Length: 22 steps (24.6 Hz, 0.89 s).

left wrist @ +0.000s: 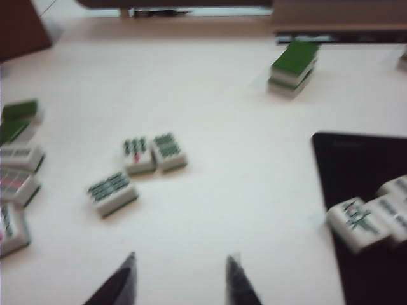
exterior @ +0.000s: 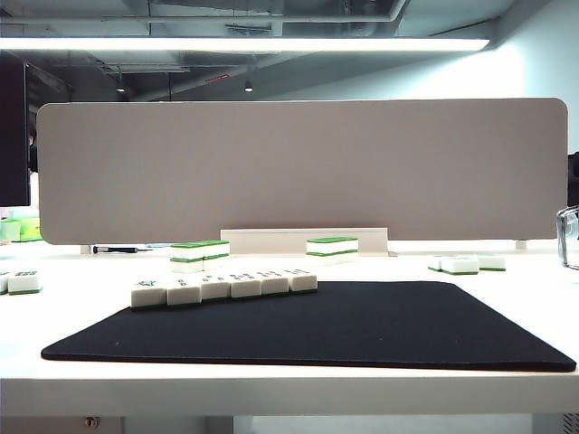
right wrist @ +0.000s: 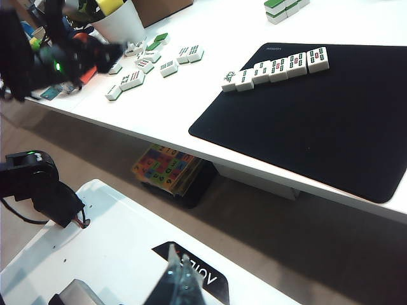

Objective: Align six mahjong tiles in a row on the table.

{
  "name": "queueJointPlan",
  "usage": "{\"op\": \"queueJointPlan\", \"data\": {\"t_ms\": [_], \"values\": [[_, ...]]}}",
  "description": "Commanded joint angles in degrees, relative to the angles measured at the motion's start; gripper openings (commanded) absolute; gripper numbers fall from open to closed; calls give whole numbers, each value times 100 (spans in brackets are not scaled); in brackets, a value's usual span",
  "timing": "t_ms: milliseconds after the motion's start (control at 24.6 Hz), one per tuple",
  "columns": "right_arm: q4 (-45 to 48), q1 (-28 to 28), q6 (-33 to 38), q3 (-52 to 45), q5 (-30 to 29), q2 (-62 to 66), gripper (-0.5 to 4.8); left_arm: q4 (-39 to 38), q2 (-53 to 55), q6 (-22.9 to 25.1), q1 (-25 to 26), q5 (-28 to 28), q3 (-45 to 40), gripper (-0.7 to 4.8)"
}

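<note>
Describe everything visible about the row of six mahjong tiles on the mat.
The six mahjong tiles are small white blocks with thin green bases, lying face up with green, red and dark marks. They sit side by side in one slightly slanted line inward from the left edge of the black mat, neighbours apparently touching. The leftmost tile sits at the mat's left edge. No hand touches them.

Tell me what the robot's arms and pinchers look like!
The left gripper ends in two dark, pointy fingertips. In the right wrist view that left arm looks black and blurry, with a little green light and an orange-red patch. The right gripper has slim greyish, shiny-looking fingers. A black block with a green light and thin black cables sits on the robot's white base.
</note>
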Motion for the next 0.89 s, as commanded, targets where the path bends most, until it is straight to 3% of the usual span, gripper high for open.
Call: {"op": "queueJointPlan", "data": {"t_ms": [41,203,406,609,893], "values": [[52,7,0,15,-9,-70,-1,144,-809,-146,339,22,-640,175],[52,4,0,15,-11,-70,-1,304,-1493,-164,584,63,-1191,175],[50,7,0,15,-11,-70,-1,420,-2251,-116,1154,957,-1818,175],[52,7,0,15,-9,-70,-1,214,-2946,-120,1172,979,-2114,175],[52,7,0,15,-11,-70,-1,-28,-2938,48,1172,1080,-2114,175]]}}
